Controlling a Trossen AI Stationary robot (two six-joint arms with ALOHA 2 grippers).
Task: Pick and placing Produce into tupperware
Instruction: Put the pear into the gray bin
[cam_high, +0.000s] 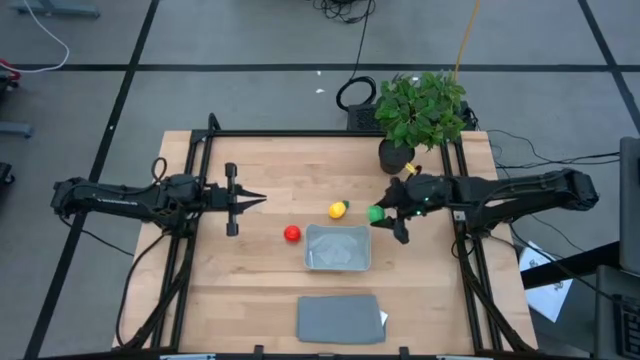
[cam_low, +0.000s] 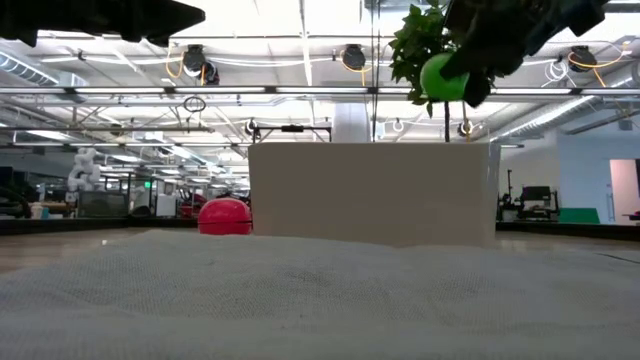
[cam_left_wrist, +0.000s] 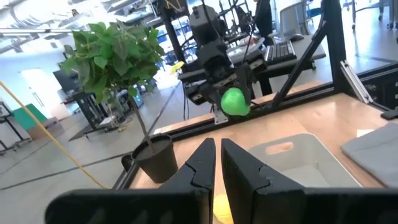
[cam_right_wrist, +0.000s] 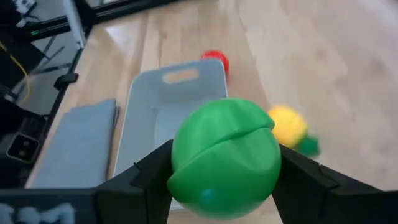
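green piece held aloft beside the tupperware

right gripper (cam_high: 383, 215) is clamped on the green round piece (cam_high: 375, 213), both fingers pressed against its sides in the right wrist view, and it hangs above the table, just off the right edge of the tupperware (cam_high: 338, 247). the container looks empty. the red piece (cam_high: 292, 233) sits on the wood near the container's left edge, and the yellow piece with a green tip (cam_high: 339, 209) lies just beyond its far wall. the folded grey cloth (cam_high: 340, 318) rests flat, nearer the front edge.

to do this step well, carry the piece sideways until it is over the middle of the container, not over the rim, then come down low before letting go; a round piece dropped from height would likely bounce or roll out over shallow walls. keep clear of the potted plant (cam_high: 420, 110) behind the arm.

left gripper (cam_high: 248, 200) waits well to the left, fingers nearly together and holding nothing.
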